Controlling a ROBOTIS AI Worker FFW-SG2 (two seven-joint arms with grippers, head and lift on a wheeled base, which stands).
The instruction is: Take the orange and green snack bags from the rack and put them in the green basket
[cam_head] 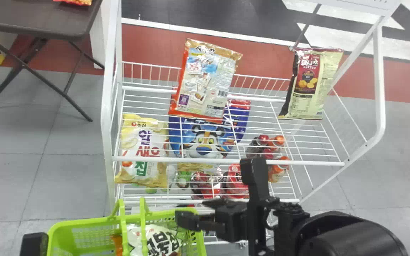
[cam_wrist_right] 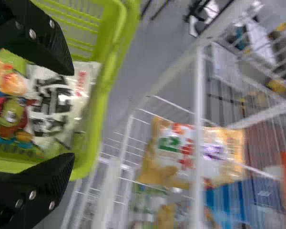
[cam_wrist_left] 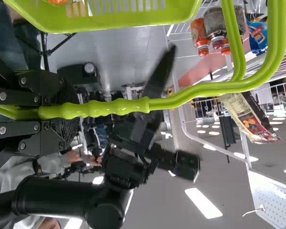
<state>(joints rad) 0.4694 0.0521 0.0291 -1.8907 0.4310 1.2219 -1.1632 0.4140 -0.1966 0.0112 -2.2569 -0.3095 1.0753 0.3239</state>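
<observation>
In the head view the orange-edged snack bag (cam_head: 205, 81) leans at the rack's upper middle; the pale green bag (cam_head: 311, 83) with a dark side stands at its right. The green basket (cam_head: 198, 245) is at the lower left, holding a white bag (cam_head: 160, 241). Over the basket's right end, my right gripper (cam_head: 195, 212) is open and empty. The right wrist view has this gripper (cam_wrist_right: 69, 114) above the basket's contents. A black part of my left gripper (cam_head: 34, 243) shows left of the basket; in the left wrist view, my left gripper (cam_wrist_left: 62, 112) is shut on the basket handle (cam_wrist_left: 124, 106).
The white wire rack (cam_head: 226, 162) rises beyond the basket. It holds a yellow shrimp snack bag (cam_head: 142, 153), a blue tiger bag (cam_head: 205, 142) and several bottles (cam_head: 278, 169) lower down. A dark folding table (cam_head: 37, 21) stands at the far left.
</observation>
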